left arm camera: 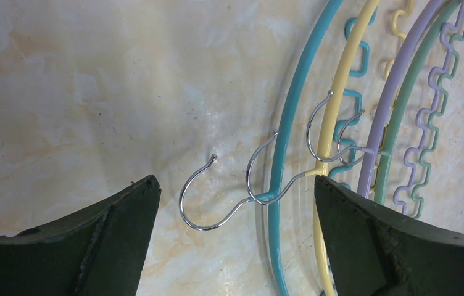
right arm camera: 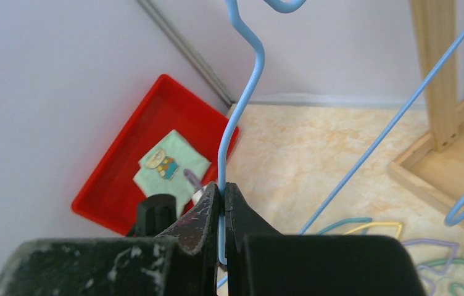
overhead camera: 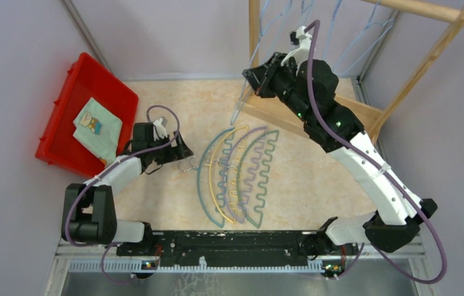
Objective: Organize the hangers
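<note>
Hangers come in two kinds here. One thin light-blue wire hanger (right arm camera: pixel 242 111) is up beside the wooden rack (overhead camera: pixel 282 112), and my right pincer (right arm camera: pixel 222 194) is squeezed tight on its wire. It looks very light and bendy, so I think it could twist or swing if I pull fast.

Four plastic hangers (overhead camera: pixel 237 176), blue, yellow, purple and green, lie on the table just in front of the rack, partly over each other. They look light but stiff, and their bumpy edges may catch on each other. Their metal hooks (left arm camera: pixel 200 203) are thin and shiny, maybe slippery. The blue arch next to its hook looks like a better place to grab. My left pincer (left arm camera: pixel 236 185) is wide open, with the first hook between its two fingers.

The top of the wire hanger is cut off, so I cannot tell if it hangs on the rack. The hooks cross, so it is hard to match each hook to its hanger.
</note>
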`<state>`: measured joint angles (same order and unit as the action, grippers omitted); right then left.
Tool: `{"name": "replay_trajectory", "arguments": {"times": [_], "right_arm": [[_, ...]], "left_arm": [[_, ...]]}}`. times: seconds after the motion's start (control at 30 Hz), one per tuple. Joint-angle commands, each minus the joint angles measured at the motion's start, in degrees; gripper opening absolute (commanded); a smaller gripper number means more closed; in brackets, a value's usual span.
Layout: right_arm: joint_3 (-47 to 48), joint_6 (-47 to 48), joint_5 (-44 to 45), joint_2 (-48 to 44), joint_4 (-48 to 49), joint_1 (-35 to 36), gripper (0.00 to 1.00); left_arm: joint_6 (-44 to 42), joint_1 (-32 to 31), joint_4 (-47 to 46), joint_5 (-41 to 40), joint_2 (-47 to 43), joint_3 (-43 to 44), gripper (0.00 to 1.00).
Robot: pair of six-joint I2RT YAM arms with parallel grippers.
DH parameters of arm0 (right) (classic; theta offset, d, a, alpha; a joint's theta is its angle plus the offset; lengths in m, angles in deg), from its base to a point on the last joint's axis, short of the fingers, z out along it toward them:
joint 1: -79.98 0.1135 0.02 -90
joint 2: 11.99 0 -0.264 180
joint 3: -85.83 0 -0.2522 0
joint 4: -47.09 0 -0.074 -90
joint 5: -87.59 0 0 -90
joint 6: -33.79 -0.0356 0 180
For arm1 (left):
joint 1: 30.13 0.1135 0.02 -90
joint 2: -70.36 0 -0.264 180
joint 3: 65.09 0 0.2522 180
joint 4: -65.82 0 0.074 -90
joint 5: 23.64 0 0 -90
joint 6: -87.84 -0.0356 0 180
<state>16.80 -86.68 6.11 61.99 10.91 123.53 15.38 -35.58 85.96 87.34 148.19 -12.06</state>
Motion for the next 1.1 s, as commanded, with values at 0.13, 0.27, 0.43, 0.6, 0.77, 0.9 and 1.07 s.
{"name": "replay_trajectory", "arguments": {"times": [0.13, 0.27, 0.43, 0.6, 0.77, 0.9, 1.07], "right_arm": [[6.57, -1.07, -11.37, 8.34, 7.39, -11.66, 0.00], [12.30, -0.23, -14.98, 12.97, 7.72, -14.48, 0.00], [16.30, 0.19, -17.22, 16.56, 9.38, -17.62, 0.00], [19.89, -1.49, -18.05, 19.96, 11.27, -20.35, 0.00], [24.68, -4.84, -17.88, 25.71, 10.89, -22.61, 0.00], [27.37, -8.12, -17.60, 28.85, 10.21, -24.01, 0.00], [25.24, -10.40, -15.50, 28.07, 11.04, -26.37, 0.00]], "left_arm": [[-0.47, 0.27, -1.29, 1.43, 0.27, 0.42, 1.00], [-0.62, 0.35, -0.88, 0.86, -0.33, 0.04, 1.00], [-0.65, 0.36, -0.92, 0.33, -0.49, -0.35, 1.00], [-0.62, 0.31, -0.59, -0.02, -0.23, 0.00, 1.00], [-1.04, 0.34, 0.10, -0.47, -0.04, 0.73, 1.00], [-1.43, 0.42, 0.78, -0.95, -0.21, 0.98, 1.00], [-2.27, 0.48, 1.74, -1.62, -1.16, 0.72, 1.00]]}}
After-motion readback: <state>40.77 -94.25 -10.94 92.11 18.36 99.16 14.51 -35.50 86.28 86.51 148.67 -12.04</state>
